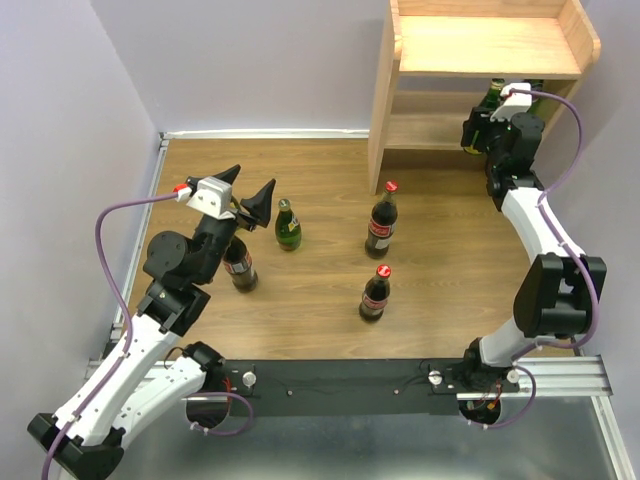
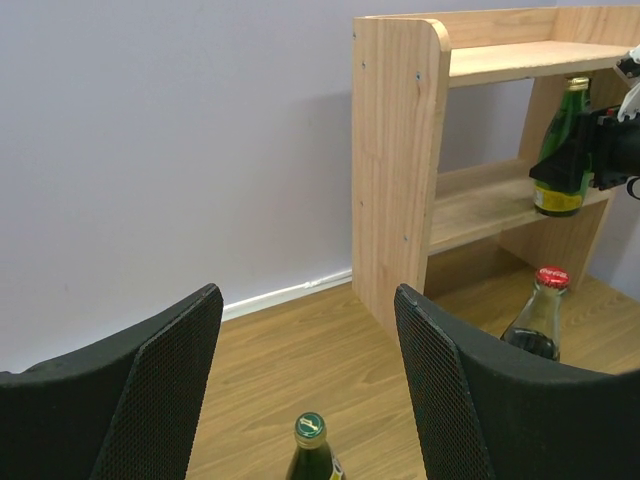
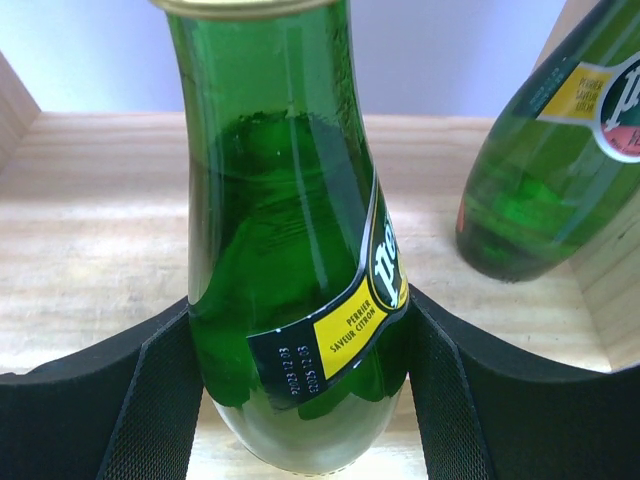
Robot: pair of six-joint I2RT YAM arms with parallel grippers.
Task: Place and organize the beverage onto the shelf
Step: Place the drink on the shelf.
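In the right wrist view, the right jaws were seen pinching a green bottle [image 3: 290,250] at its belly, both pads pressed against the glass. The bottle was held at the front edge of the lower tier of the shelf [image 1: 490,45]. A second green bottle [image 3: 550,170] was farther in and to the right, near the side panel. From above, both were partly hidden.

The left jaws were spread wide with nothing between them, raised over the bench [image 1: 460,250]. Only the top view showed a cola bottle [image 1: 240,268] partly covered by the left arm. A third green bottle [image 1: 288,226] stood near those jaws, and its gold cap was seen low between the fingers in the left wrist view. A second cola bottle [image 1: 382,220] and a third cola bottle [image 1: 375,293] stood apart at mid-bench.
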